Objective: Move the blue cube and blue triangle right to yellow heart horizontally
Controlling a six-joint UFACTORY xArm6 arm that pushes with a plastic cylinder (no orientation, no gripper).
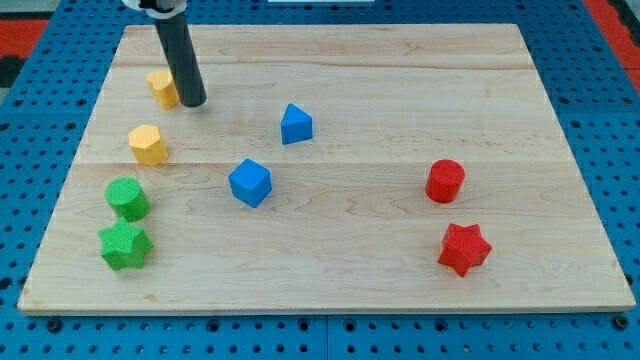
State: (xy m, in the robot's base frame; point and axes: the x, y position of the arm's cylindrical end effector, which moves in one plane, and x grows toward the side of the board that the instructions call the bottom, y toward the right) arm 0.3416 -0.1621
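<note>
The blue cube (249, 182) sits left of the board's middle. The blue triangle (296, 124) lies up and to the right of it. Two yellow blocks stand at the view's left: one (162, 88) near the top left and one (148, 144) below it; I cannot tell which is the heart. My tip (193, 102) rests on the board just right of the upper yellow block, close to it, and well to the left of both blue blocks.
A green cylinder (127, 198) and a green star (125, 245) stand at the lower left. A red cylinder (445, 181) and a red star (464, 248) stand at the right. The wooden board (400, 290) lies on a blue pegboard.
</note>
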